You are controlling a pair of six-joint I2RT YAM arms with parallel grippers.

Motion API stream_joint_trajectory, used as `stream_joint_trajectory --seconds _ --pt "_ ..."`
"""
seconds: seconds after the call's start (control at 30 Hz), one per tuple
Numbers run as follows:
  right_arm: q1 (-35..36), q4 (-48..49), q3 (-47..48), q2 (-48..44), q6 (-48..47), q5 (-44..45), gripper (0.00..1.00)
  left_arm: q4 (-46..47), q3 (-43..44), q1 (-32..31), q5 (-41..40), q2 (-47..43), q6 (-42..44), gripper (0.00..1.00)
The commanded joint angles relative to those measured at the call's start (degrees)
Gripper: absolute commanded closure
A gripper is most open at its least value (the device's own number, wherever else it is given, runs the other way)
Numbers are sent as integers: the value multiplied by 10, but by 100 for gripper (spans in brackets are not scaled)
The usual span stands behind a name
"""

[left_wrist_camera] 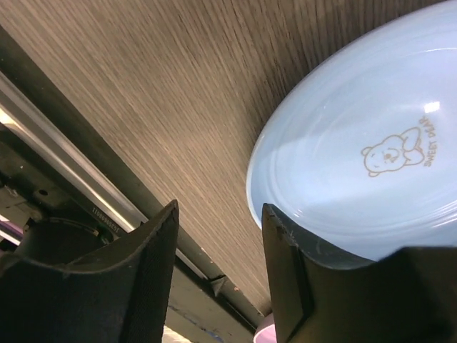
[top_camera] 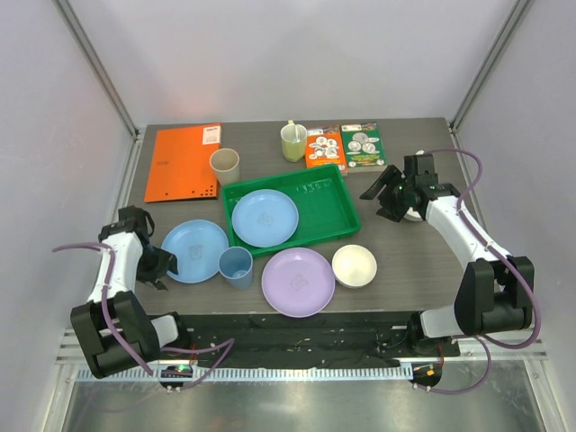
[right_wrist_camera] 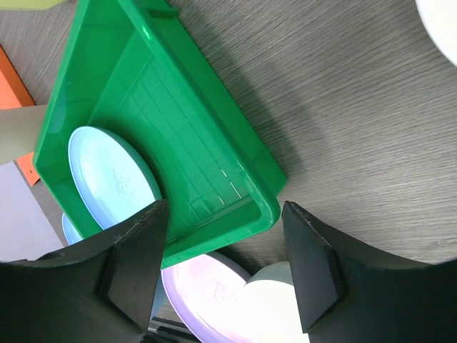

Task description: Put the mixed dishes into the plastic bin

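Your left gripper (left_wrist_camera: pixel 219 214) spread open, light blue plate (left_wrist_camera: pixel 357 157) rim beside one finger, your right gripper (right_wrist_camera: pixel 225 207) released, green bin (right_wrist_camera: pixel 178 143) beyond its fingertips, second plate (right_wrist_camera: pixel 111 179) inside.

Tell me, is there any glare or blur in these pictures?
Top external: even light, sharp, soft shadows. Left wrist: bright glare spots on the light blue plate, and the left hand is dark and slightly soft. Right wrist: shiny highlights on the green bin, along its rim; the right hand is a dark silhouette.
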Motion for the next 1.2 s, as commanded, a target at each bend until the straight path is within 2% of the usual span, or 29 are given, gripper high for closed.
stream_joint_trajectory --seconds 0.0,0.17,0.33,0.5,0.57,0.67,0.7,0.83,0.93,1.07,1.17 --pt "-9 9 -4 -26 -1 -11 30 43 1 5 5 20 1 49" --pt "-24 9 -18 -26 -2 -26 30 68 10 7 4 68 -1 49" --pt "-34 10 -11 -25 -9 -33 30 95 -4 15 -7 110 -1 62" --pt "-43 9 -4 -20 -17 -41 31 116 -16 21 1 141 1 63" --pt "-46 10 -8 -18 -17 -43 31 118 -20 21 -4 141 4 77" --pt "-46 10 -19 -15 -16 -56 30 117 -27 22 -13 140 13 92" --pt "-46 10 -26 -16 -16 -56 31 115 -31 22 -15 137 15 100" --pt "-61 11 -33 -18 -16 -56 31 107 -31 22 -8 120 13 100" --pt "-62 12 -31 -12 -16 -55 31 76 -8 22 -39 84 -5 100" --pt "-62 13 -29 1 -14 -67 30 38 36 22 -101 19 -32 100" --pt "-62 15 -28 9 -11 -75 31 9 93 22 -111 17 -46 100"
